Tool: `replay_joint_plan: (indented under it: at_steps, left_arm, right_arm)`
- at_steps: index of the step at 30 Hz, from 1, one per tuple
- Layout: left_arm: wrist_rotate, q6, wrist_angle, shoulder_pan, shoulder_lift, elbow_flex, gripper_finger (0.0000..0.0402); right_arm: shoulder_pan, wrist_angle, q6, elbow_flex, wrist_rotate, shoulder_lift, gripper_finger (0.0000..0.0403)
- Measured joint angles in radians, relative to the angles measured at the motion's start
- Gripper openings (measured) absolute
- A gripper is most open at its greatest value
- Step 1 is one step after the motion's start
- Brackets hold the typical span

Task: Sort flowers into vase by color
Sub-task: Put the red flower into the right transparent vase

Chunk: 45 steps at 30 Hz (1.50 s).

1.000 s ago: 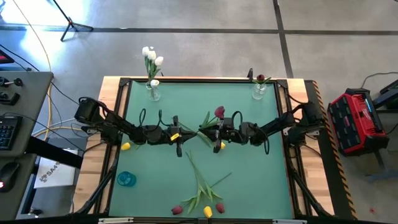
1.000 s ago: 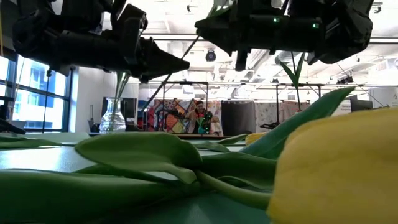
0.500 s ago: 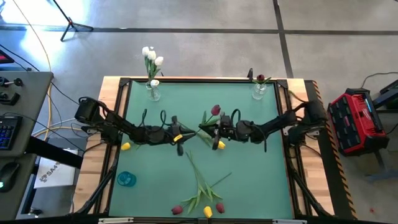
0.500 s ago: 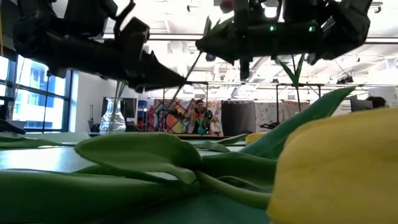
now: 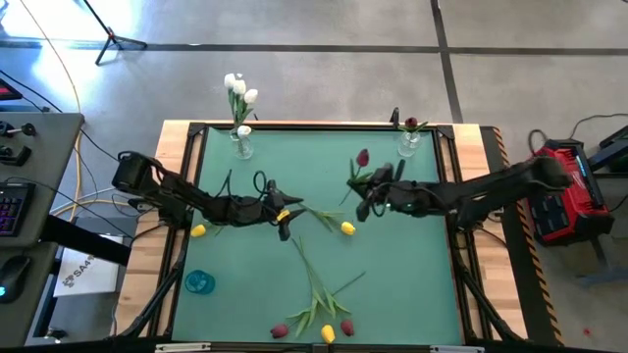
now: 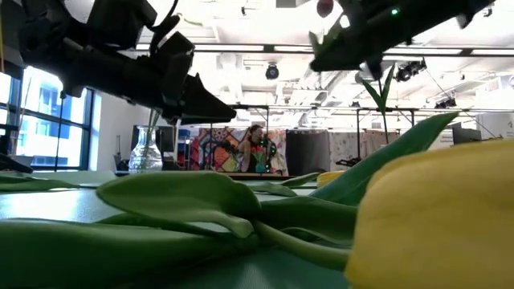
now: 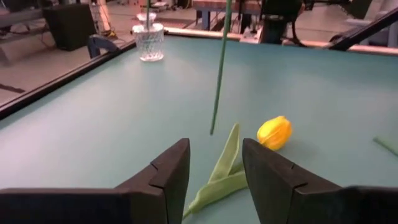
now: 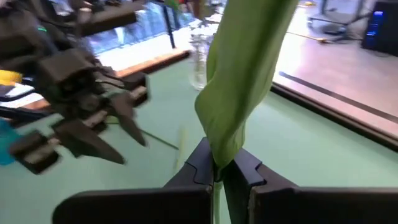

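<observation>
My right gripper [image 5: 360, 206] is shut on a dark red tulip [image 5: 362, 157] above the table's middle. The head is up and shows in the low view [image 6: 325, 8]. Its stem end [image 7: 216, 81] hangs free in the left wrist view. My left gripper [image 5: 285, 218] is open and above the table. It points at a yellow tulip [image 5: 347, 227] that lies flat. That tulip's leaf [image 7: 227, 165] shows between the fingers, which do not touch it. A vase with white tulips [image 5: 240, 137] stands at the far left. A vase with a dark red flower [image 5: 409, 140] stands at the far right. My right gripper pinches the dark red tulip's stem, together with a green leaf [image 8: 219, 146], between its two fingers. The fingers come roughly level from the table's right and lie across the stem. The tulip is lifted clear and nearly upright, head up, with the lower stem hanging below the fingers.
A yellow tulip [image 5: 199, 231] lies at the left edge, and a blue object [image 5: 199, 282] lies at the near left. A heap of tulips [image 5: 316, 299] with dark red and yellow heads lies at the near edge. The table has a raised black rim [image 5: 324, 126].
My right gripper has gone toward the table's right and far edges, away from my left gripper. It has carried the dark red tulip, which is now lifted clear and more upright. The yellow tulip has stayed on the table.
</observation>
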State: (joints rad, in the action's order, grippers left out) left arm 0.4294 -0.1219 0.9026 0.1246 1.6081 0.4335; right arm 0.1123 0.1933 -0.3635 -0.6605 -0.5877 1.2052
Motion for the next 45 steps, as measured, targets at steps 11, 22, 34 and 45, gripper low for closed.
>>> replay_joint_plan:
  at_steps: [11,22,34,45]
  left_arm:
    - [0.000,-0.008,-0.047,0.000,-0.027,0.000,0.0134]
    - [-0.006,-0.026,-0.046,0.000,-0.027,0.000,0.0133]
    - [-0.008,-0.034,-0.046,0.000,-0.027,0.000,0.0133]
    - [-0.002,-0.033,-0.033,0.000,-0.027,0.000,0.0133]
  right_arm:
    - [0.000,-0.368,-0.119,0.000,-0.188,-0.242,0.0001]
    - [-0.001,-0.626,-0.290,0.000,-0.437,-0.359,0.0000]
    - [-0.026,-0.622,-0.138,0.000,-0.762,-0.533,0.0000]
    - [-0.318,-0.519,0.063,0.000,-0.756,-0.586,0.0000]
